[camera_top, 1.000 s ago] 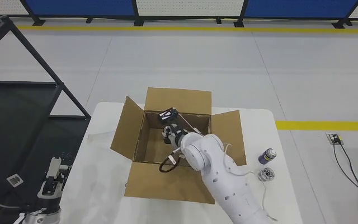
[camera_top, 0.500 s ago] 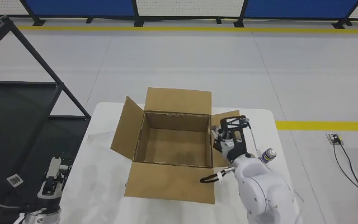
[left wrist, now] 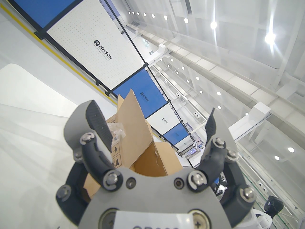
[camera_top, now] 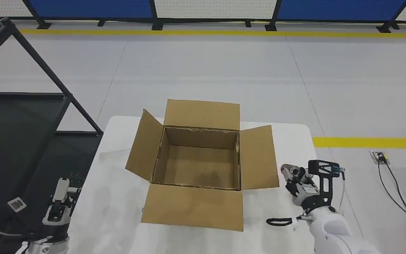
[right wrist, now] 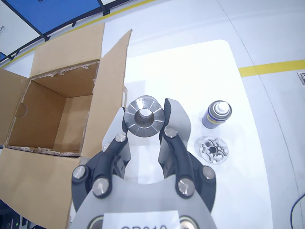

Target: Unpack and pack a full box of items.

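Steel, ribbed and cone-shaped with a bored centre, the metal part (right wrist: 144, 120) is pinched between the two pads of the right claw (right wrist: 145, 111), with its bore facing the wrist camera. The pads bear on opposite sides of the cone's body, which we judge keeps it from rolling out. The part hangs above the tabletop (right wrist: 190, 72), outside the cardboard box (camera_top: 202, 114) and just off its right flap. An upright spray can (right wrist: 216, 115) stands beside it. Near the can lies a flat metal disc (right wrist: 211, 150) with cut-outs, in what looks like a clear wrapper. These two sit close together on this side of the box, and we judge the part is meant to join them. The step in hand is unpacking, with the set-down not yet made. The box stands with all four flaps folded outward, which leaves its mouth free for reaching in. The floor that shows is bare cardboard. The left claw (left wrist: 152, 122) is spread wide, grips nothing and points upward, on the opposite side of the box from the part.
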{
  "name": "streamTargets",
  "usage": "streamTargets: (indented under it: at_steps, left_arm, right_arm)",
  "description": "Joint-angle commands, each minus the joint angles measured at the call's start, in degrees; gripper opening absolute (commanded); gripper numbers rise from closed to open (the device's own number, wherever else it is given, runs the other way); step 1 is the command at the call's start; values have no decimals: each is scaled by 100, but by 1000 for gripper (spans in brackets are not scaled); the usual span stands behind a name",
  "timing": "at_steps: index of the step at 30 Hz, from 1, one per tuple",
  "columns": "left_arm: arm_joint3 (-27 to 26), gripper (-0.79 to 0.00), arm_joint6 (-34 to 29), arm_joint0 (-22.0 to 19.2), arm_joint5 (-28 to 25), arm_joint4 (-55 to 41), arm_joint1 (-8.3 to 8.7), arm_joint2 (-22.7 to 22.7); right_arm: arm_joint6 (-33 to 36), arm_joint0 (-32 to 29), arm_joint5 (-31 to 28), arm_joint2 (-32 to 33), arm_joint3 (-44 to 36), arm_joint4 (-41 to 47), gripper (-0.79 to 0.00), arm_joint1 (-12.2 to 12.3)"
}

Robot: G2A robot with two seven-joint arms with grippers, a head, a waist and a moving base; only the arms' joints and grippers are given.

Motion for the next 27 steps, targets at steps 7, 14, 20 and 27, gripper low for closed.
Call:
streamTargets:
  at_steps: [7, 14, 20, 27]
  left_arm:
    - [0, 0, 0, 0, 0, 0, 0, 0]
    - [0, 0, 0, 0, 0, 0, 0, 0]
    - [0, 0, 0, 0, 0, 0, 0, 0]
    - [0, 0, 0, 0, 0, 0, 0, 0]
  right_arm:
    - [513, 321, -86, 200, 696, -89, -785, 91]
    - [1157, 784, -598, 417, 1481, -208, -785, 219]
    - [1100, 936, -819, 348, 1903, -226, -785, 284]
    - [1136, 1173, -706, 83, 2321, -547, -785, 333]
